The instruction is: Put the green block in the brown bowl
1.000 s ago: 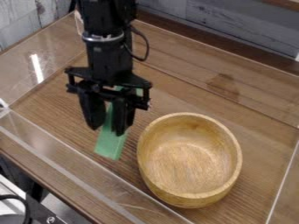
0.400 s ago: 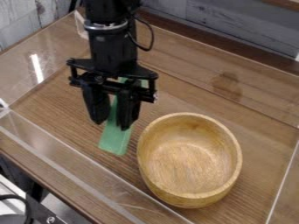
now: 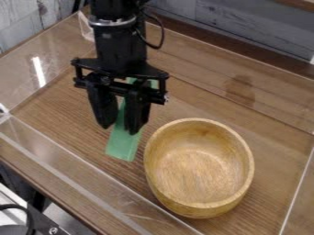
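Note:
The green block [image 3: 125,139] hangs nearly upright between the black fingers of my gripper [image 3: 120,117], which is shut on its upper part. Its lower end is just above the wooden table, slightly left of the brown bowl [image 3: 199,166]. That bowl is round, light wood with a thick rim, and sits empty at the front right. The block's bottom edge is close to the bowl's left rim but apart from it.
A clear plastic wall [image 3: 73,184] runs along the front and left of the wooden table [image 3: 233,83]. The dark arm column [image 3: 117,37] rises behind the gripper. Grey planks form the back wall [image 3: 258,23].
The gripper has risen a little and shifted slightly right toward the bowl, carrying the green block with it. The bowl has stayed put.

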`<state>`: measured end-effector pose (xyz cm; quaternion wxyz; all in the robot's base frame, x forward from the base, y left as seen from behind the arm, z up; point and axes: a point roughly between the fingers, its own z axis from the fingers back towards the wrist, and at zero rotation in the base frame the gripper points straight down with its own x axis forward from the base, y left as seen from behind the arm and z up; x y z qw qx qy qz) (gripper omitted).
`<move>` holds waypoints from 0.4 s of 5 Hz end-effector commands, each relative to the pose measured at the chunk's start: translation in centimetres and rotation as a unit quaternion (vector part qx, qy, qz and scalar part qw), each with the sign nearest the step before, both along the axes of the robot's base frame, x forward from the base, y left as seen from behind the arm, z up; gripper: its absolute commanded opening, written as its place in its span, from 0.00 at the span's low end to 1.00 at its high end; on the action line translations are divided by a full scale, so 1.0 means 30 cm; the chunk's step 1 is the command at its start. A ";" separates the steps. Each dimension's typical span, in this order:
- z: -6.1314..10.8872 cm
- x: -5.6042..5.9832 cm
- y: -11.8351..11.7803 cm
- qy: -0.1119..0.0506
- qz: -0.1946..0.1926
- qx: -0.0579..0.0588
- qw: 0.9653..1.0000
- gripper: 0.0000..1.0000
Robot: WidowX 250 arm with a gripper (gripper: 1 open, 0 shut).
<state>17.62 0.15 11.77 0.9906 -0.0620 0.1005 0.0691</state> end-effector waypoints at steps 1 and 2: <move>0.058 0.030 -0.010 -0.037 -0.005 0.000 0.999 0.00; 0.069 0.029 -0.024 -0.040 -0.008 -0.001 0.999 0.00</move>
